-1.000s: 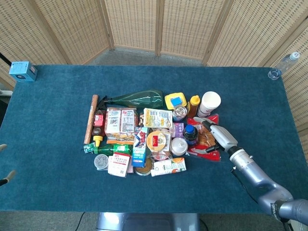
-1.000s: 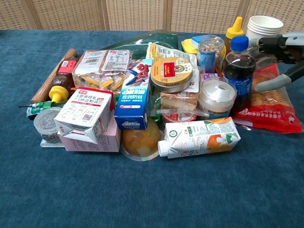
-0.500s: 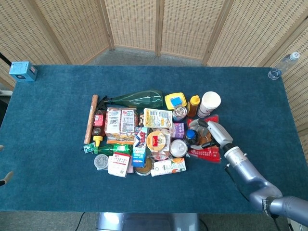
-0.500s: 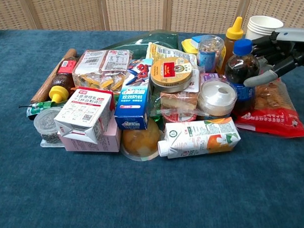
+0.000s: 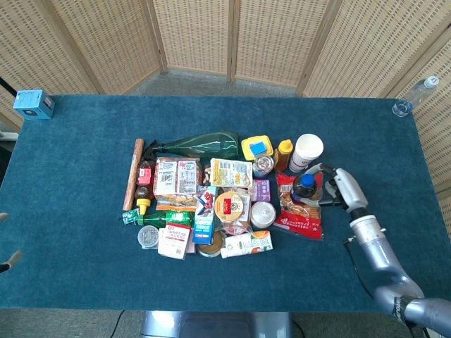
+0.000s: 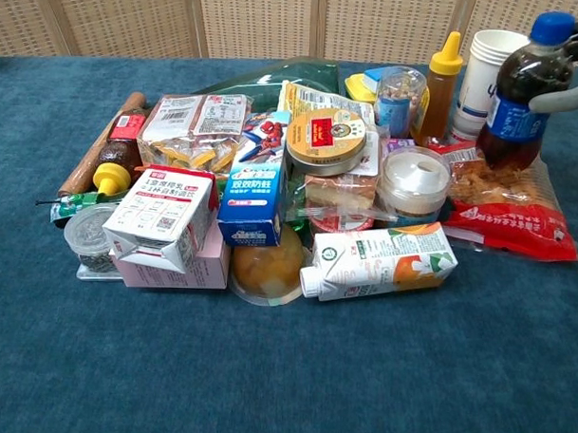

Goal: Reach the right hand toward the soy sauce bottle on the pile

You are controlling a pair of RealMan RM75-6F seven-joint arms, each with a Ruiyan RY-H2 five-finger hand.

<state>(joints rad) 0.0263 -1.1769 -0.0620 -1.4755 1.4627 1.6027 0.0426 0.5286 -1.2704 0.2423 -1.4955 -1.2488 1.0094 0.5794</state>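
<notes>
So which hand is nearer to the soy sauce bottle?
The right. The right hand holds the soy sauce bottle; the left hand is far off at the table's left edge.

The tabletop (image 5: 77, 232) wore matt blue cloth. The soy sauce bottle (image 6: 521, 96) was glossy clear plastic; the snack bag (image 6: 517, 210) shiny red film.

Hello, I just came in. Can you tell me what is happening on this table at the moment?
The robot's right hand grips the soy sauce bottle, a dark bottle with a blue cap, and holds it raised above the red snack bag at the right edge of the grocery pile. The bottle is clear of the other items and tilted a little. The stack of paper cups stands just behind it. The left hand is barely in view at the table's edge.
</notes>
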